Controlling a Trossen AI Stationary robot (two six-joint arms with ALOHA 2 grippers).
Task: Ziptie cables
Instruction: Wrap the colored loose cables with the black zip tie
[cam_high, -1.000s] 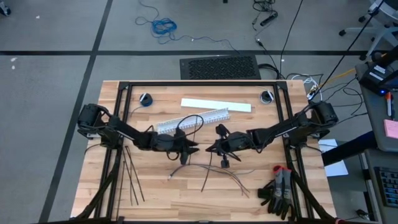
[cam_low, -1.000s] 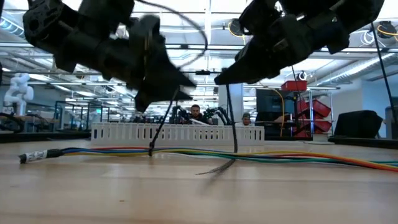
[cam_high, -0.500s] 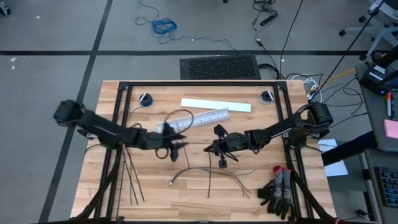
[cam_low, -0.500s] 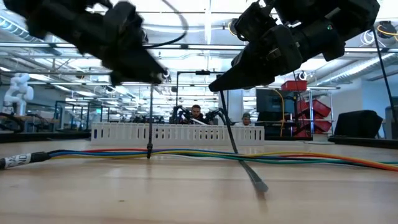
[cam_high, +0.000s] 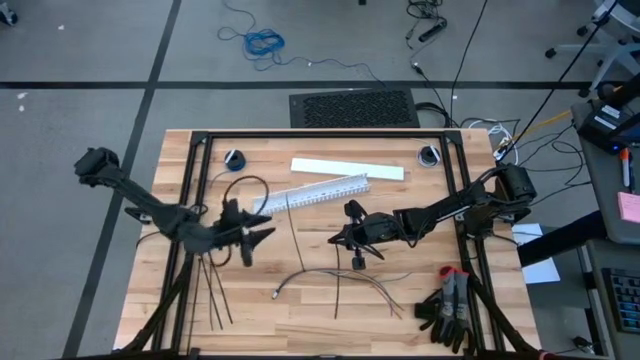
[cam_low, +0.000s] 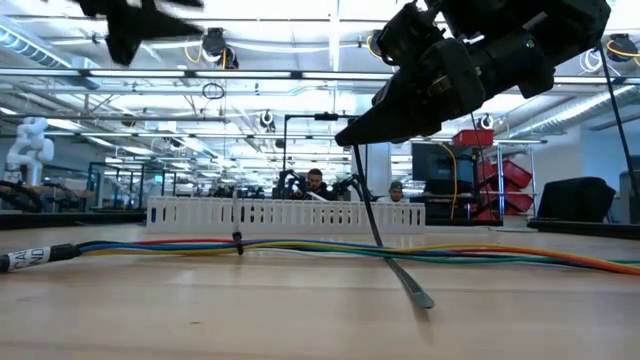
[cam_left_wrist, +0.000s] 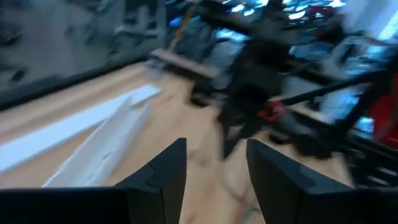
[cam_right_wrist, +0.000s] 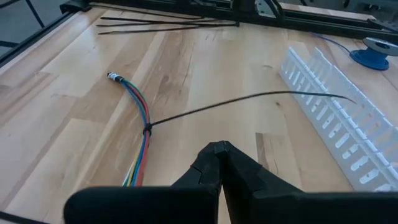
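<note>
The cables (cam_high: 340, 278) lie loose on the wooden table (cam_high: 250, 330), their coloured wires (cam_right_wrist: 140, 118) showing in the right wrist view. One ziptie (cam_right_wrist: 249, 99) is looped round them (cam_low: 238, 240), and its tail runs free toward the far side. My right gripper (cam_high: 336, 239) hangs just beyond the cables, shut on a second ziptie (cam_low: 368, 200). My left gripper (cam_high: 264, 234) is raised at the left, open (cam_left_wrist: 214, 149) with nothing between its fingers. Several spare zipties (cam_high: 210, 288) lie at the near left. My right gripper pinches the second ziptie by its upper end (cam_low: 356, 150) between its shut fingertips. The fingers slant down from the table's right side. The strip hangs below them across the cables, and its lower end (cam_low: 420, 296) rests on the table.
A white slotted duct (cam_high: 312, 192) and a flat white strip (cam_high: 346, 168) lie beyond the cables. Two small spools (cam_high: 233, 160) (cam_high: 430, 155) stand at the far side. Black and red gloves (cam_high: 450, 305) lie at the near right. People sit in the room behind (cam_low: 316, 182).
My left gripper has drawn away from my right gripper toward the table's left edge, rising and rolling as it went. The looped ziptie's tail, which reached up to its fingers, now stands free. My right gripper has kept still, though its ziptie's lower end has swung round.
</note>
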